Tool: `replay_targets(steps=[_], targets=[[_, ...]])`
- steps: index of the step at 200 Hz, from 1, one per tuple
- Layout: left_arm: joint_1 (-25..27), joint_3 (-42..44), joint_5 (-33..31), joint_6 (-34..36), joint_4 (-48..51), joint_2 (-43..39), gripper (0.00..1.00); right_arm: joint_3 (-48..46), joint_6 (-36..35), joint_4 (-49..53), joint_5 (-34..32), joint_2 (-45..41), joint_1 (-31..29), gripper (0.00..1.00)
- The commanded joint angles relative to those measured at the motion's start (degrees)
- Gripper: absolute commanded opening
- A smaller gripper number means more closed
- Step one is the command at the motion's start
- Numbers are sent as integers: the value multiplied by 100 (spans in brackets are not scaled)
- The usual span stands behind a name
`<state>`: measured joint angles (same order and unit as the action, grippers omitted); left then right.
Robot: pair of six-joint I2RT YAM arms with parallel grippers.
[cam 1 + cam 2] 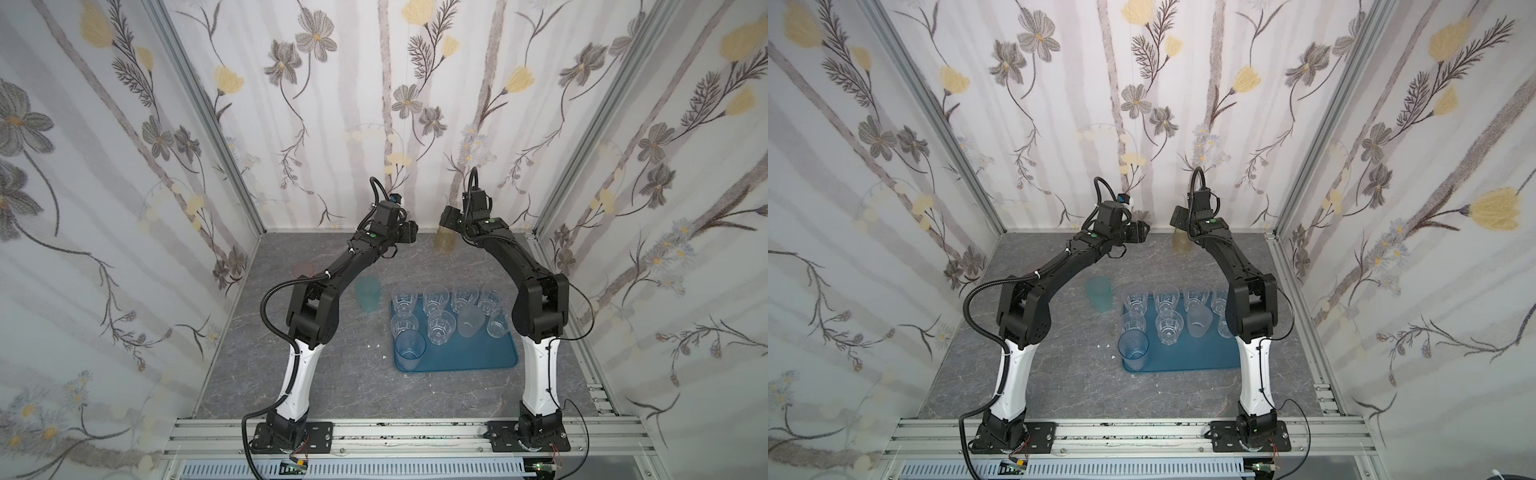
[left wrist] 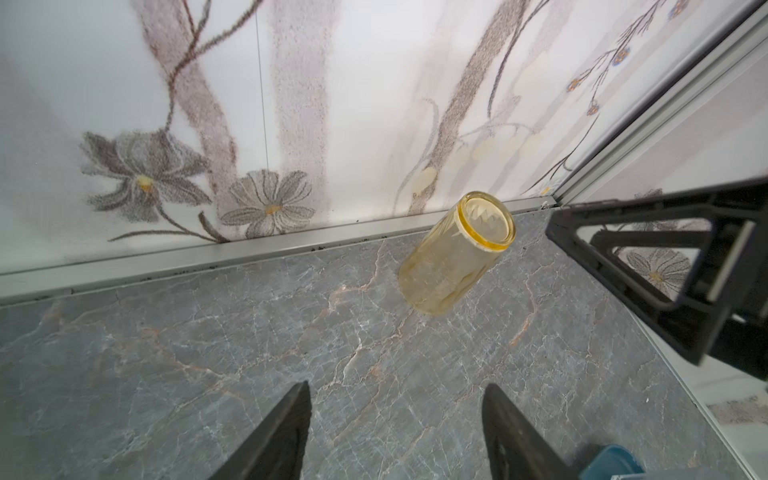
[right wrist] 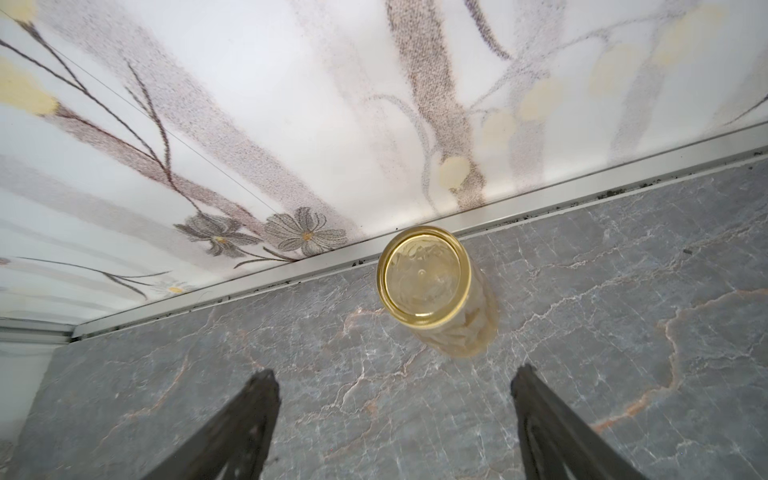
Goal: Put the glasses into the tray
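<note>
The amber glass (image 3: 428,286) is stood upside down on the bench (image 1: 332,374), close to the back wall (image 3: 374,104) and well apart from the blue tray (image 1: 478,357). The right claw (image 3: 395,374) is held wide open near it, with nothing gripped. The left claw (image 2: 397,388) is opened too and is empty. 9 glasses (image 1: 441,328) are seen in the tray, and a teal glass (image 1: 368,293) is stood just beside it.
</note>
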<state>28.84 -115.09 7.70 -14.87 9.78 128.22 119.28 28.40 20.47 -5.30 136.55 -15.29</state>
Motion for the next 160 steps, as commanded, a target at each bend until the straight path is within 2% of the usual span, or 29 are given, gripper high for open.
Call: replay_targets(steps=[1, 24, 67, 110, 132, 160], targets=[[-1, 158, -16, -33, -73, -160, 68, 409, -170, -77, -624, 335, -27, 87], [1, 382, -19, -33, -73, -324, 68, 733, -340, -112, -934, 649, -68, 87], [-1, 618, -88, 61, -82, -574, 68, 1333, -500, -67, -837, 1259, -88, 86], [-2, 791, -138, 168, -82, -745, 68, 1376, -497, -331, -976, 1477, -88, 84], [-19, 889, -188, 229, -82, -845, 68, 1379, -443, -415, -973, 1562, -55, 81], [-36, 974, -199, 256, -82, -930, 68, 1580, -423, -479, -799, 1736, -18, 73]])
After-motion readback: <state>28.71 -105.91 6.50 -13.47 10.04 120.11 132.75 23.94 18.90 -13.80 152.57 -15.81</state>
